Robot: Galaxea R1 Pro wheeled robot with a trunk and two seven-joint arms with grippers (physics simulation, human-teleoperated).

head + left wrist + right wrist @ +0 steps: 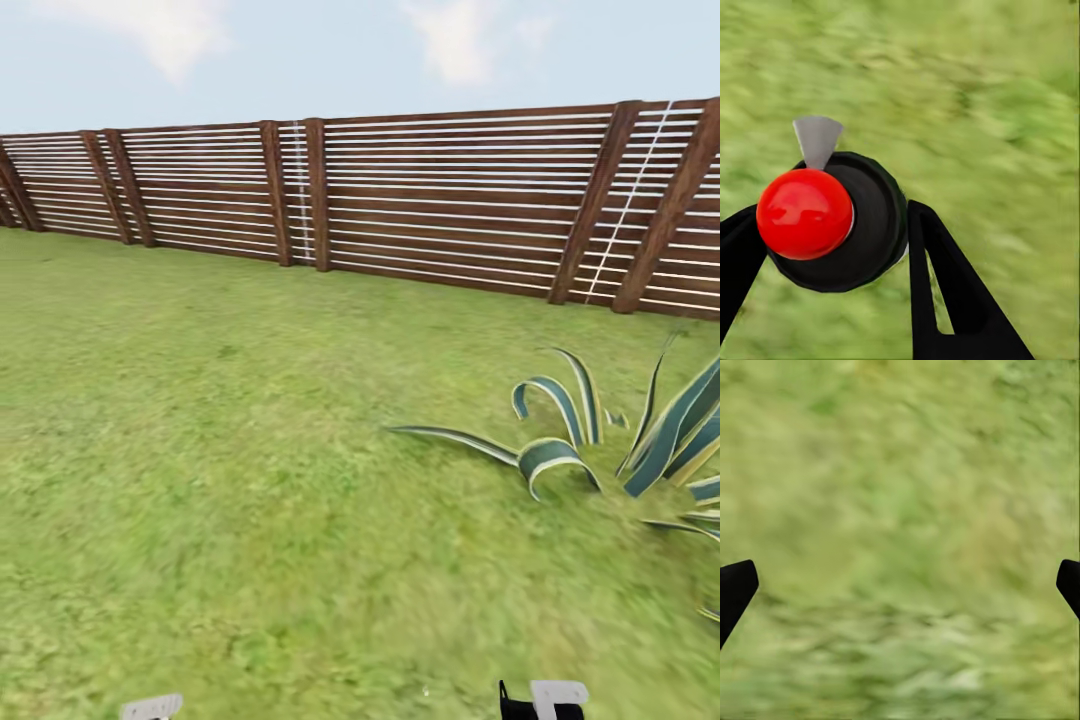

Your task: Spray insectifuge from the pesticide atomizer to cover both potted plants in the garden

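Gripping the black round-bodied pesticide atomizer with a red ball top and grey nozzle [832,221], the left gripper [832,262] was clenched on it, a black finger [945,292] at each side, above blurred green lawn [982,112]. The right gripper [900,585] stood released, fingertips [735,585] wide apart over grass. Ahead, a striped spiky agave [640,440] grew before a brown horizontal-slat wooden fence [400,190].

The striped agave [640,440] is cut off by the head view's edge.
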